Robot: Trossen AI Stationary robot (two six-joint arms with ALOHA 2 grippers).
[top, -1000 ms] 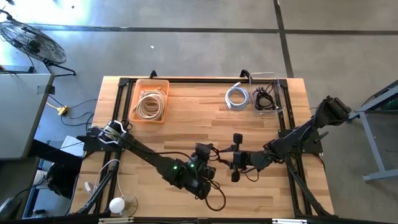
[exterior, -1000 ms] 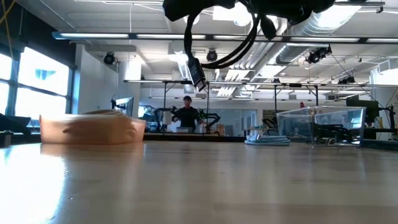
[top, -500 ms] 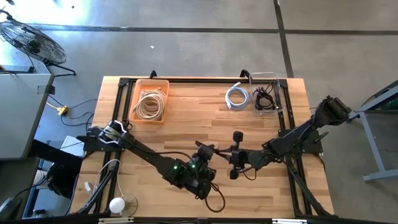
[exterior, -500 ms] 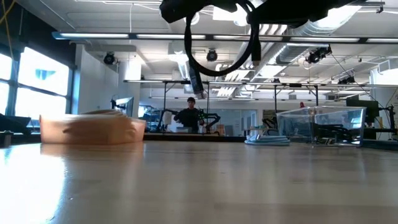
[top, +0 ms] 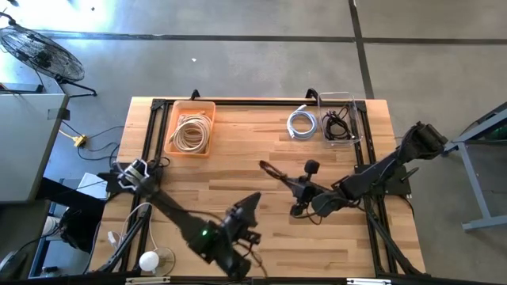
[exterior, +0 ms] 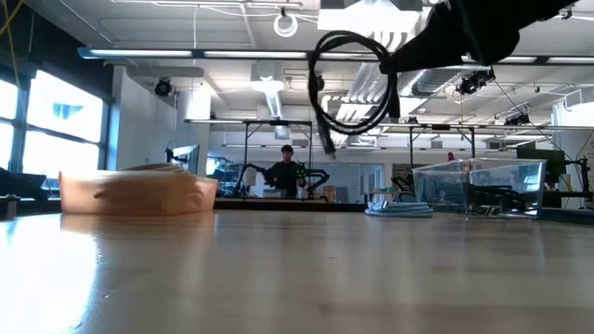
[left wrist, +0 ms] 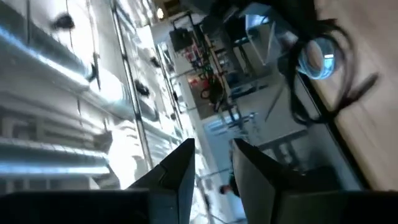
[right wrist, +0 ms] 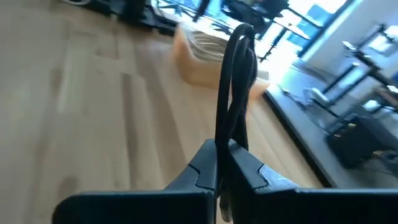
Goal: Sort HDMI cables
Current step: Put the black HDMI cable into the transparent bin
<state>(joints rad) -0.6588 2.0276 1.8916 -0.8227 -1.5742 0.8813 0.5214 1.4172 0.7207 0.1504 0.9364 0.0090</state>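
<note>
A thin black HDMI cable (top: pixel 273 172), coiled into a loop, is carried above mid-table by my right gripper (top: pixel 299 188), which is shut on it. In the low view the loop (exterior: pixel 357 83) hangs in the air with a plug end (exterior: pixel 327 144) dangling. My left gripper (top: pixel 252 199) is open and touches nothing; it stands back near the table's near edge, tipped up toward the ceiling (left wrist: pixel 211 163). Cream cables lie in an orange tray (top: pixel 192 107). A light-blue coil (top: pixel 302 123) lies on the table beside a clear bin (top: pixel 352 134) holding black cables. My right gripper pinches the black cable's bundled strands (right wrist: pixel 226 134) between its two fingers (right wrist: pixel 202 167), coming roughly level from the table's right. Several strands pass through the hold. The loop (right wrist: pixel 239 56) sticks out ahead of the fingers, lifted clear of the table, with one plug end hanging below.
The orange tray sits at the far left, the clear bin (exterior: pixel 478 186) and the light-blue coil (exterior: pixel 399 210) at the far right. Bare wood lies between them and across the middle. A person stands far off in the room (exterior: pixel 286 172). A fan stands on the floor (top: pixel 43 51).
My left arm has drawn back from the cable toward the near edge and tipped its gripper upward. The right gripper has kept the cable and shifted slightly toward the far right. The loop now hangs from the right gripper alone, stretched toward the far left.
</note>
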